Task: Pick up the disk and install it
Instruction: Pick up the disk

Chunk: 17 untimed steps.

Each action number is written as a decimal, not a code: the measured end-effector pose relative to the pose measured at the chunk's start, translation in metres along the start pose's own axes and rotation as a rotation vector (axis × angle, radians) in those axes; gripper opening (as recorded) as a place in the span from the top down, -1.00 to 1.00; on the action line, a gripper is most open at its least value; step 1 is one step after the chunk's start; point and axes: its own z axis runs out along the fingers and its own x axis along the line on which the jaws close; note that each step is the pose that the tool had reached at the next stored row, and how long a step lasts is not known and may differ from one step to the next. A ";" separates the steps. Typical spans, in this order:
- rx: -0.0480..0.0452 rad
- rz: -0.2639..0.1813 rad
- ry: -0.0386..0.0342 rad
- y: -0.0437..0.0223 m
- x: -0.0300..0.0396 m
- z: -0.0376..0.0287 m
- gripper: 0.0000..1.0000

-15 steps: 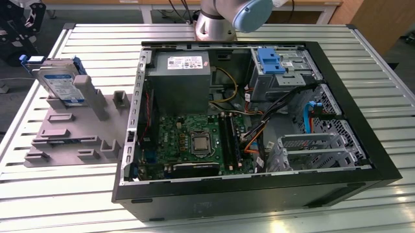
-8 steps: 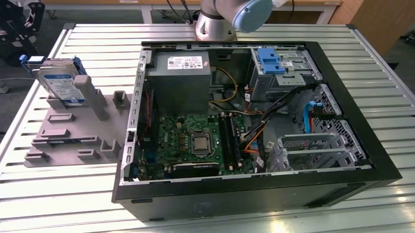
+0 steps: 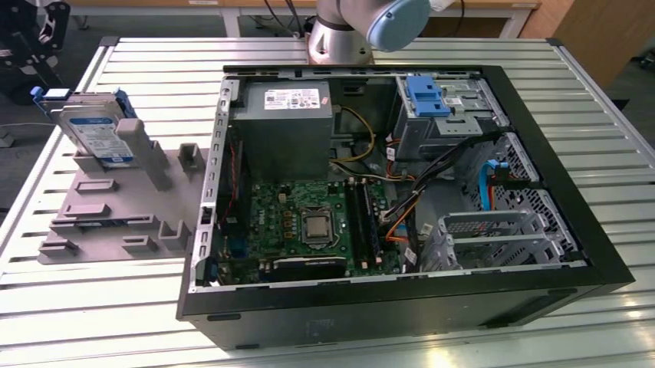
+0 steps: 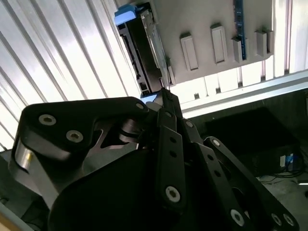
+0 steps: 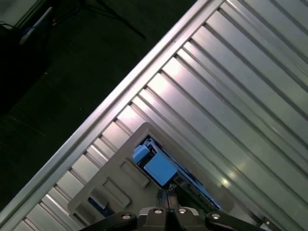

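The disk [image 3: 94,132] is not yet picked up. In the exterior view it stands on its edge in a grey holder [image 3: 113,211], at the exterior view's left. It leans a little, and its labelled face is turned to the camera. The holder lies on the slatted surface [image 3: 307,322], just beside the open case [image 3: 532,192]. The blue latch [image 3: 424,95] of the drive cage is on the far side of the case, well apart from the disk.

In both wrist views the pincer [image 4: 164,94] [image 5: 167,196] hangs over the holder with its tips directed at the disk. Its fingers look closed together and they hold nothing.

The important relation is this. The disk [image 4: 140,50] lies straight ahead of the tips, in the line they point, and very near to them. In the second wrist view it shows edge-on, and its long axis runs away from the tips toward the end with the blue carrier. The tips are at the nearer end of this edge, not at its middle. I cannot tell whether they touch it. In the first wrist view the blue carrier end [image 5: 159,167] is just beyond the tips.

As I judge it, the work is at the approach, before any grasp.
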 end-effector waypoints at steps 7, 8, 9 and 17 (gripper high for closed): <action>0.0057 -0.077 -0.0060 0.0000 0.0000 0.0002 0.79; 0.0057 -0.078 -0.0060 0.0000 0.0000 0.0002 0.79; 0.0058 -0.078 -0.0060 0.0000 0.0000 0.0002 0.79; 0.0081 -0.086 -0.0085 0.0000 0.0000 0.0002 0.79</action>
